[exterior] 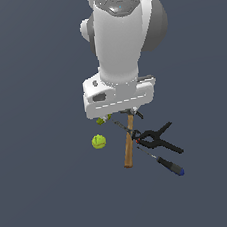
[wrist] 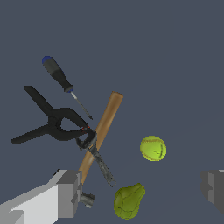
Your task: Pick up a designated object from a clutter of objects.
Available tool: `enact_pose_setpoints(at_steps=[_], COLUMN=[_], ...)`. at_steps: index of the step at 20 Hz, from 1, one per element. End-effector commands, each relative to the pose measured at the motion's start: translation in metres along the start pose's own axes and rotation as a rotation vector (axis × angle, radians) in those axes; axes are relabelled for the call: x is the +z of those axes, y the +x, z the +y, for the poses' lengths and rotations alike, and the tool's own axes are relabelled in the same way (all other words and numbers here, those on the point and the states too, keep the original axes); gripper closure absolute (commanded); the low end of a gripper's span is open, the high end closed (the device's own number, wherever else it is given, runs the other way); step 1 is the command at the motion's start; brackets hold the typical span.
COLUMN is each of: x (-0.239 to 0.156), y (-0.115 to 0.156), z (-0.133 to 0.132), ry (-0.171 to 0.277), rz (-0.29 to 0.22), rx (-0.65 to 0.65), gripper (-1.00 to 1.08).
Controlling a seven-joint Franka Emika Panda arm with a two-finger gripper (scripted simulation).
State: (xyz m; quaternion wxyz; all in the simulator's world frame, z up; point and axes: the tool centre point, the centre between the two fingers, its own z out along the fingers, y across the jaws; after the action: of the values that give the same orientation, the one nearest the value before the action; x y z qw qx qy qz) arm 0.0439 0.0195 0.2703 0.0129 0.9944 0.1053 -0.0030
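hand spread wide above clutter, screwdriver lying beside black spring clamp, untouched

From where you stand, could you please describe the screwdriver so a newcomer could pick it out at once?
Find the wooden-handled hammer in the middle of the clutter; the black spring clamp lies against it. The screwdriver runs beside the clamp. It alone has a thin metal shaft, a slim black handle and a blue end cap.
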Motion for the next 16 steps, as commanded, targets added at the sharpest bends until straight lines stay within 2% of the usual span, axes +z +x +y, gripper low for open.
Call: enact_pose_setpoints(at_steps=[1,9,16], x=[0.016,0.079,0.138], y=[0.015,0.062,0.092], z=[-0.01,-0.053,-0.095], ry=[-0.004,-0.006,0.003], rz=[-0.001,0.001,0.006], rx=[-0.063,-0.287,-0.47], gripper=[-0.92,-0.92,-0.92])
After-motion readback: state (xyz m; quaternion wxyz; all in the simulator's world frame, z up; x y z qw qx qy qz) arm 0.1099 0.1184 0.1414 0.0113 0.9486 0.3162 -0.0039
